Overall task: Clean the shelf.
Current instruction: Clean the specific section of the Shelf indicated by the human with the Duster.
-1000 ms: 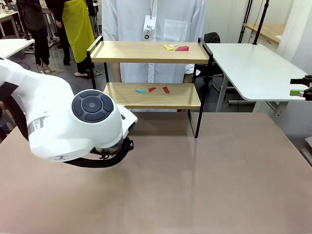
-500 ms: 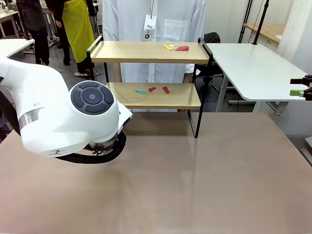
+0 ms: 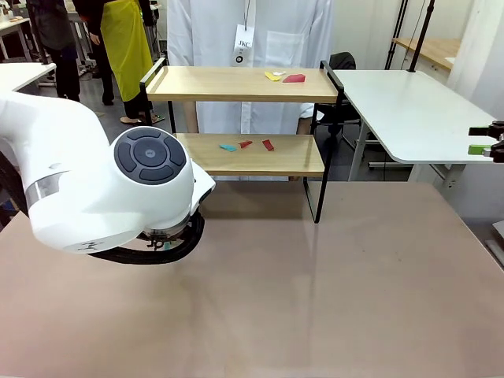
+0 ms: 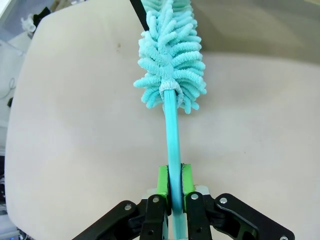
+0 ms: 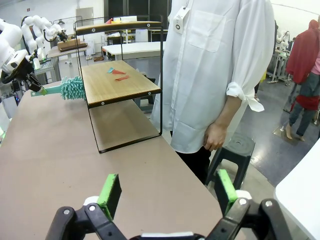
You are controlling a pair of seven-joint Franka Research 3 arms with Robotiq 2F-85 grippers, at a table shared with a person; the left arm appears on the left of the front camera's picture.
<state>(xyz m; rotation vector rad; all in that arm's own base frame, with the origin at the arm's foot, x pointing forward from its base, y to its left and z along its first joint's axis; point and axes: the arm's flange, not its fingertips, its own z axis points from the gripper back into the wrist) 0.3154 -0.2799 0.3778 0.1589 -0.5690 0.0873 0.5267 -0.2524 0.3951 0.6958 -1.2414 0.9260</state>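
Observation:
The shelf (image 3: 213, 83) stands at the table's far edge, with yellow and red scraps (image 3: 293, 78) on its top board and teal and red scraps (image 3: 246, 145) on the lower one. My left gripper (image 4: 174, 183) is shut on the teal handle of a fluffy teal duster (image 4: 172, 60), whose head lies low over the table by a black shelf leg. In the front view my left arm (image 3: 118, 189) hides that gripper. The right wrist view shows the duster (image 5: 75, 87) beside the shelf (image 5: 117, 87). My right gripper (image 5: 167, 194) is open and holds nothing, off at the far right (image 3: 477, 140).
A person in a white coat (image 3: 248, 31) stands behind the shelf, one hand (image 5: 214, 136) hanging at the table's far edge. A white side table (image 3: 402, 110) adjoins on the right. A black stool (image 5: 235, 150) sits by the person. The brown tabletop (image 3: 331, 291) is bare in front.
My left arm has shifted slightly left and back over the table, carrying the duster. The right gripper has stayed still and open.

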